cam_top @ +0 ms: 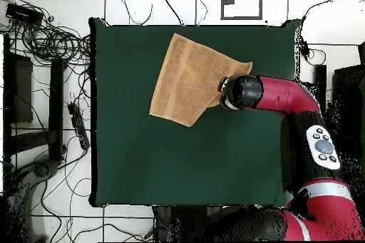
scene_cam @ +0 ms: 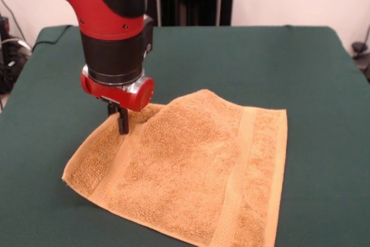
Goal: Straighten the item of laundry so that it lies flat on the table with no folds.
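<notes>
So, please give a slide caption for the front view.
Gripper at the far corner of the towel on the table.

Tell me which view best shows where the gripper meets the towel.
The front view. There the gripper comes down onto the towel at its far left corner, where the cloth rises in a hump. In the overhead view the arm's wrist covers the gripper, so only the towel on the table shows.
</notes>
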